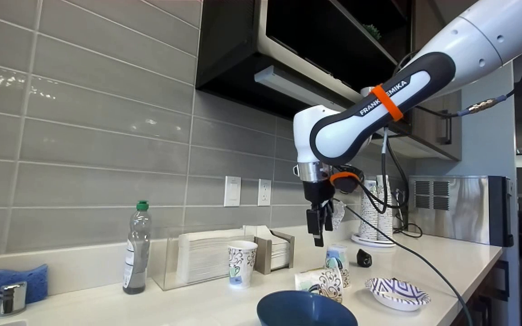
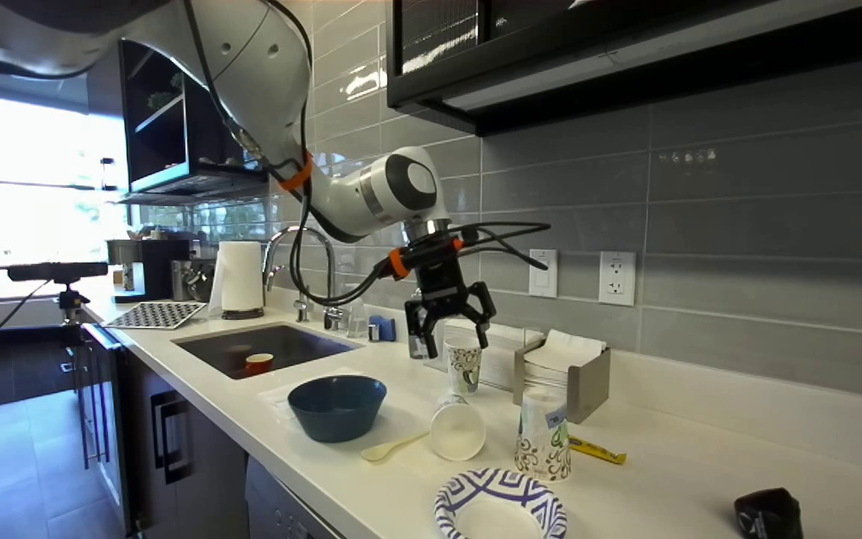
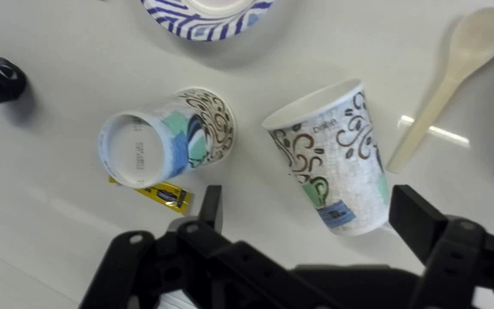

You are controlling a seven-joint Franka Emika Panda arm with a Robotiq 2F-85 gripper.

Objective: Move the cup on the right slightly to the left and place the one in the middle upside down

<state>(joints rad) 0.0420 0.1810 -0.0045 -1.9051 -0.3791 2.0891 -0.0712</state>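
Note:
Three patterned paper cups stand or lie on the white counter. One cup stands upright by the napkins, in both exterior views (image 1: 242, 267) (image 2: 464, 368). The middle cup (image 2: 457, 433) lies on its side, its mouth tilted away from the napkins; the wrist view shows it whole (image 3: 332, 167). A third cup (image 2: 543, 442) stands upside down beside it, base up; it also shows in the wrist view (image 3: 206, 133). My gripper (image 2: 458, 346) is open and empty, pointing down above the lying cup. In the wrist view the cup's base end shows between the spread fingers (image 3: 309, 206).
A blue bowl (image 2: 337, 408) and a wooden spoon (image 2: 393, 447) are near the lying cup. A patterned paper bowl (image 2: 502, 505) sits at the front. A yellow packet (image 2: 597, 450) lies behind the upside-down cup. A napkin holder (image 2: 588, 382) stands by the wall. A black object (image 2: 768, 514) lies farther along.

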